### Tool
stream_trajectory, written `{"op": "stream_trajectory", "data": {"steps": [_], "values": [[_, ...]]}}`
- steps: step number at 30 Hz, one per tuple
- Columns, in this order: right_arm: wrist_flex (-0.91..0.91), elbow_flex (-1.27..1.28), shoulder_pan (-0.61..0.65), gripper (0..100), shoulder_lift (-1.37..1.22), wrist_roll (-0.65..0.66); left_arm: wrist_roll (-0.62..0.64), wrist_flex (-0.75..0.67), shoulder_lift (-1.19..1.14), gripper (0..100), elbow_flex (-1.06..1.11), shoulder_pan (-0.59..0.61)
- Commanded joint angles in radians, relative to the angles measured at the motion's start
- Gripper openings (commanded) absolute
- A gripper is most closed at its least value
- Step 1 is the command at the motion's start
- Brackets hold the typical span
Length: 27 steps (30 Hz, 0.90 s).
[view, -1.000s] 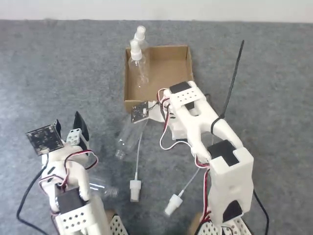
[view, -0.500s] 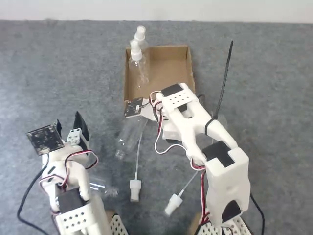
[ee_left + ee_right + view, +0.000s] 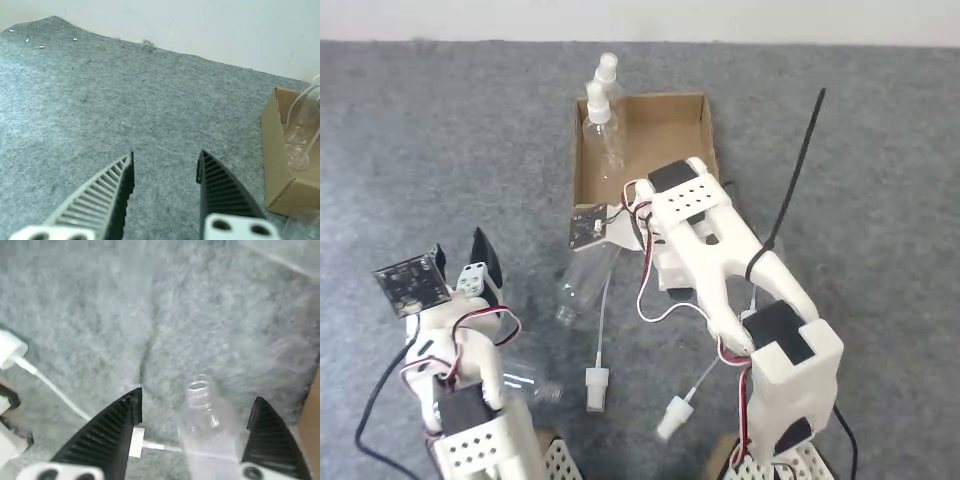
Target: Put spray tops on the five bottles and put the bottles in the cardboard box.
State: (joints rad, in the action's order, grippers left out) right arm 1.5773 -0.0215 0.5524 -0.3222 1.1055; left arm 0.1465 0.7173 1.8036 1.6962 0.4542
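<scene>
The right claw point(image 3: 197, 396) stands wide open over a clear plastic bottle without top point(image 3: 207, 415), which lies on the grey felt counter point(image 3: 440, 150) near the brown cardboard box point(image 3: 665, 135). The left claw point(image 3: 165, 154) is partly open and holds nothing. A white spray top with thin tube point(image 3: 596, 385) lies on the counter between the arms. A capped clear bottle point(image 3: 602, 140) is at the box's far corner.

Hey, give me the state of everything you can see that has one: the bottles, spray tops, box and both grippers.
Box: open, upright.
Capped bottles: standing at the box's left wall, tops on.
Middle bottle: lying on the mat, no top.
Near bottle: lying by the left arm, no top.
Spray tops: loose on the mat.
Left gripper: open, empty.
Right gripper: open, lined up on the right-hand bottle's neck.
</scene>
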Motion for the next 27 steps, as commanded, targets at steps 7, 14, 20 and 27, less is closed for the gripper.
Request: {"op": "stream_trajectory", "data": {"steps": [7,14,20,27], "values": [[0.022,-0.051,-0.110,30.8,0.068,0.147,0.000,-0.006,0.015,20,-0.012,0.005],[-0.024,0.017,-0.131,30.7,0.071,0.193,0.000,-0.006,0.015,20,-0.012,0.005],[-0.142,0.107,-0.160,30.7,0.068,0.222,0.000,-0.006,0.015,20,-0.012,0.005],[-0.200,0.164,-0.211,30.7,0.068,0.250,0.000,-0.006,0.015,20,-0.012,0.005]]}}
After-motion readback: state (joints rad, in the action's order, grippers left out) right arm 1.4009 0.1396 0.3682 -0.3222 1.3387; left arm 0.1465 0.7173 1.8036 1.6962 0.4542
